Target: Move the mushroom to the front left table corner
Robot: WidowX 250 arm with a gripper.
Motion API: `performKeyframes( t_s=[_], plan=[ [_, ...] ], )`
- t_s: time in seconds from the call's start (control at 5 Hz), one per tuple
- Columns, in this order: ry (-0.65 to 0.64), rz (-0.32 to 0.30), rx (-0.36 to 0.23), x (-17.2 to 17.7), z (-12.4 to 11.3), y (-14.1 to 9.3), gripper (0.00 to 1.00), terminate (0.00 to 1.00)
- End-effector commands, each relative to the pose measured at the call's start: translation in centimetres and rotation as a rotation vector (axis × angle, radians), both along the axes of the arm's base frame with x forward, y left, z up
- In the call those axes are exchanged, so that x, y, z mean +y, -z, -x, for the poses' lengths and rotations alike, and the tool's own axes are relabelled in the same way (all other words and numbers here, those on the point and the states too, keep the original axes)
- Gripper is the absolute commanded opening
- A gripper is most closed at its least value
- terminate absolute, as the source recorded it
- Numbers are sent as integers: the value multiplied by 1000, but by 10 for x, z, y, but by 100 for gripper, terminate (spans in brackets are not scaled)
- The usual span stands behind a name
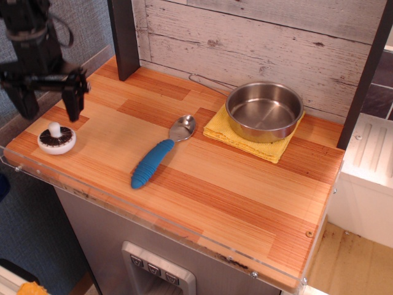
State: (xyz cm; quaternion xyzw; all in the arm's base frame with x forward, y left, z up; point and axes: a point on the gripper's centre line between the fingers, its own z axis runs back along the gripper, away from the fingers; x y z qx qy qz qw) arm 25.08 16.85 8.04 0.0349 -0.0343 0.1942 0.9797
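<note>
The mushroom [56,139] lies upside down on the wooden top near the front left table corner [18,153], its dark gilled underside and short white stem facing up. My gripper [50,112] hangs just above and behind it, open, with its two black fingers [74,103] spread wide and nothing between them. It does not touch the mushroom.
A blue-handled spoon [158,156] lies mid-table. A steel bowl [264,110] stands on a yellow cloth [245,136] at the back. A dark post [124,37] stands at the back left. A clear acrylic rim [123,203] edges the front.
</note>
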Motion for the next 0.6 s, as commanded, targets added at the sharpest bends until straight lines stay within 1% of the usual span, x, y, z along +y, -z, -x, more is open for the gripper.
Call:
performKeyframes(
  t_s=[0.0,0.2,0.4],
  plan=[
    [98,-20,-35,-21,-8,-31,100,0],
    [98,-20,-35,-21,-8,-31,100,0],
    [98,-20,-35,-21,-8,-31,100,100]
  ],
)
